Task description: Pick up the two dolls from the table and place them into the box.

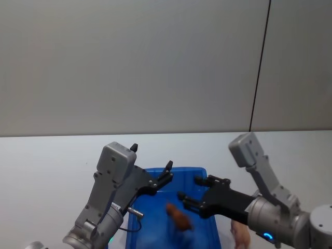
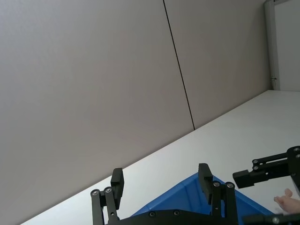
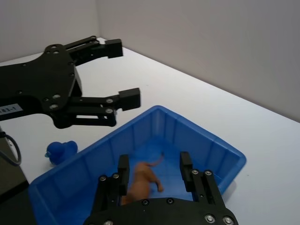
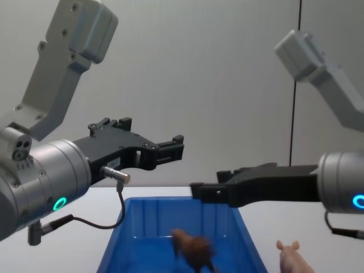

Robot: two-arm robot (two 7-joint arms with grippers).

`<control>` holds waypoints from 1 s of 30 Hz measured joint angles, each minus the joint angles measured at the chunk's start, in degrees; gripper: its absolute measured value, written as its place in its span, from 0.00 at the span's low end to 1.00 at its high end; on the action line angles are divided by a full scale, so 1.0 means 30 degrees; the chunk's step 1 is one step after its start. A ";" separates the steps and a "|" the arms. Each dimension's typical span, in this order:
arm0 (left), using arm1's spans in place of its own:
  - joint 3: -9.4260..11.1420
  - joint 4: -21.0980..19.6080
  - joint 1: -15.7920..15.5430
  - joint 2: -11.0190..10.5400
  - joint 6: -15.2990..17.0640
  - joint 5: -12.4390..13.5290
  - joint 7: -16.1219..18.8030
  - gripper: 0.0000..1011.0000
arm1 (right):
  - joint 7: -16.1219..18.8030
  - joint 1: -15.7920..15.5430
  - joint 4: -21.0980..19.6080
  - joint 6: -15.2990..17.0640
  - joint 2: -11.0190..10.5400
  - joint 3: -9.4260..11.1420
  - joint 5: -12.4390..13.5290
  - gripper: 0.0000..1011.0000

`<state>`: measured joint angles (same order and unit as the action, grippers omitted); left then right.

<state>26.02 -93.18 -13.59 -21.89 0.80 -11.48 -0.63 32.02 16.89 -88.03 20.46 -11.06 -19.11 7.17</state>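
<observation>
Left gripper (image 1: 152, 157) is held above the box's (image 1: 187, 170) left rim, jaws wide, nothing gripped. Lion (image 1: 179, 219) is seen inside the box. Right gripper (image 1: 190, 188) is spread wide and empty over the box's right half. It should be swung right of the box to the pig (image 1: 239, 233), lowered astride the torso and closed gently. Table (image 1: 52, 166) around the box is white and matte, backed by a plain grey wall (image 1: 129, 62) with one dark seam (image 1: 259, 67).

Left end effector (image 1: 151, 157), right end effector (image 1: 189, 188) raised, jaws apart.
</observation>
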 joint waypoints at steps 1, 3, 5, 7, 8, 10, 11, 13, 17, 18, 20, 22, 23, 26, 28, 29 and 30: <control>0.0001 0.0000 0.0000 0.0000 0.0000 0.0000 0.0000 0.99 | 0.0154 0.0104 0.0146 0.0007 0.0099 -0.0098 -0.0022 0.64; 0.0000 0.0000 0.0001 0.0000 0.0000 0.0000 -0.0001 0.99 | 0.0343 0.0210 0.0292 0.0018 0.0190 -0.0197 -0.0052 0.68; 0.0000 0.0001 0.0000 0.0000 0.0000 0.0000 0.0000 0.99 | 0.0419 0.0257 0.0365 0.0022 0.0224 -0.0240 -0.0060 0.75; 0.0000 0.0001 0.0000 0.0000 0.0000 0.0000 0.0000 0.99 | 0.0468 0.0300 0.0442 0.0021 0.0241 -0.0290 -0.0064 0.81; 0.0000 0.0000 0.0000 0.0000 0.0000 0.0000 0.0000 0.99 | 0.0468 0.0301 0.0451 0.0022 0.0239 -0.0294 -0.0064 0.84; 0.0001 0.0001 0.0000 -0.0001 0.0001 0.0000 -0.0001 0.99 | 0.0454 0.0301 0.0458 0.0017 0.0226 -0.0301 -0.0065 0.89; 0.0001 0.0001 0.0000 0.0000 0.0000 0.0000 0.0000 0.99 | 0.0375 0.0278 0.0457 -0.0001 0.0181 -0.0300 -0.0065 0.91; 0.0000 0.0000 0.0000 -0.0001 0.0000 0.0000 0.0000 0.99 | 0.0257 0.0214 0.0443 -0.0026 0.0120 -0.0289 -0.0065 0.96; 0.0000 0.0001 0.0000 -0.0001 0.0000 0.0000 0.0000 0.99 | -0.0295 -0.0141 0.0146 -0.0170 -0.0235 -0.0142 -0.0048 0.99; 0.0000 0.0001 0.0000 -0.0001 0.0000 0.0000 0.0000 0.99 | -0.0403 -0.0248 0.0054 -0.0191 -0.0337 -0.0098 -0.0032 0.99; 0.0000 0.0001 0.0000 -0.0001 0.0000 0.0000 -0.0001 0.99 | -0.0753 -0.0547 -0.0195 -0.0270 -0.0602 0.0023 0.0048 0.99; 0.0000 0.0000 0.0000 -0.0001 0.0000 0.0001 0.0000 0.99 | -0.1087 -0.0849 -0.0498 -0.0316 -0.0876 0.0144 0.0155 0.99; 0.0000 0.0000 0.0000 0.0000 0.0000 0.0000 0.0000 0.99 | -0.1190 -0.0957 -0.0594 -0.0326 -0.0972 0.0184 0.0193 0.99; 0.0000 0.0001 0.0000 -0.0001 0.0000 0.0000 0.0000 0.99 | -0.1651 -0.1406 -0.0977 -0.0350 -0.1337 0.0334 0.0395 0.99; 0.0000 0.0000 0.0000 0.0000 0.0000 0.0001 0.0000 0.99 | -0.1970 -0.1770 -0.1274 -0.0350 -0.1626 0.0465 0.0536 0.99; 0.0000 0.0001 0.0000 -0.0001 0.0000 0.0000 0.0000 0.99 | -0.2101 -0.1882 -0.1361 -0.0344 -0.1709 0.0499 0.0598 0.99; 0.0000 0.0000 0.0001 -0.0001 0.0000 0.0000 -0.0001 0.99 | -0.2201 -0.1985 -0.1440 -0.0332 -0.1788 0.0534 0.0651 0.99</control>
<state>26.03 -93.18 -13.59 -21.89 0.80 -11.48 -0.63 25.41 10.93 -92.35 19.47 -16.42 -17.51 9.12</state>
